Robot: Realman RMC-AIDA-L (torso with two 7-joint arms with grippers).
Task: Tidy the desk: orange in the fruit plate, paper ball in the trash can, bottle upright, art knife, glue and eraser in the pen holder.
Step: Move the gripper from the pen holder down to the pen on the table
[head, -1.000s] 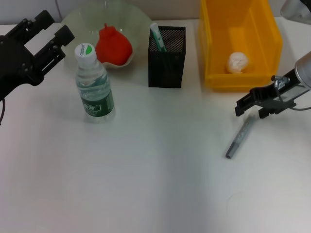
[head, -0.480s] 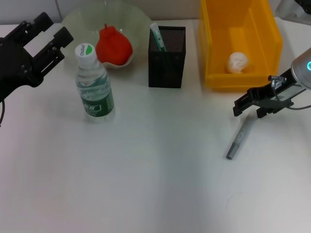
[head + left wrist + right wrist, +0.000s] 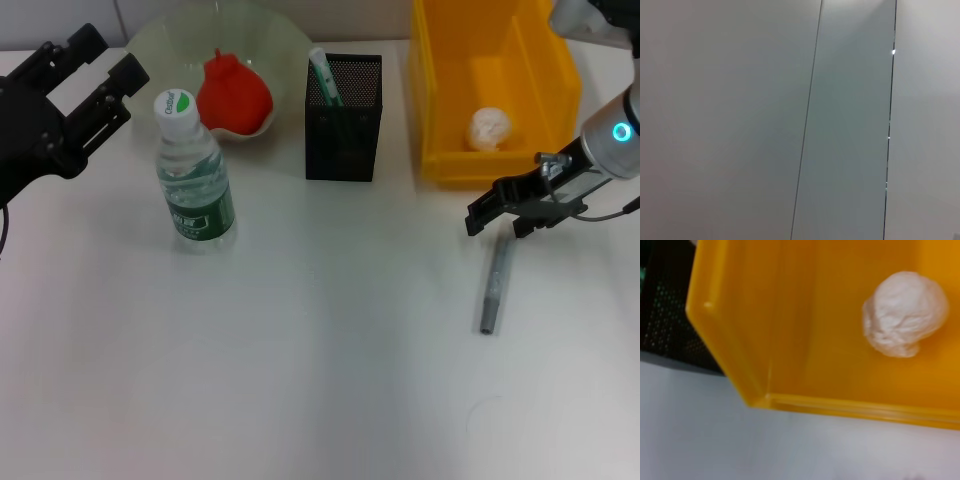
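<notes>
My right gripper (image 3: 503, 218) is open, low over the table just in front of the yellow trash bin (image 3: 436, 100), with the top end of the grey art knife (image 3: 492, 288) under it. The knife lies flat on the table. The paper ball (image 3: 490, 128) lies in the bin; it also shows in the right wrist view (image 3: 905, 315). The reddish-orange fruit (image 3: 233, 95) sits in the glass plate (image 3: 165, 40). The bottle (image 3: 193, 175) stands upright. The black mesh pen holder (image 3: 343, 130) holds a green-white stick (image 3: 323, 78). My left gripper (image 3: 100, 70) is open, at the far left. No eraser shows.
The bin's wall (image 3: 730, 340) and the pen holder (image 3: 665, 305) fill the right wrist view. The left wrist view shows only plain grey panels (image 3: 790, 120). White tabletop (image 3: 300, 380) spreads in front of the objects.
My right gripper has moved left and slightly away from me. The art knife has swung from a diagonal to nearly straight toward me. The left arm has not moved.
</notes>
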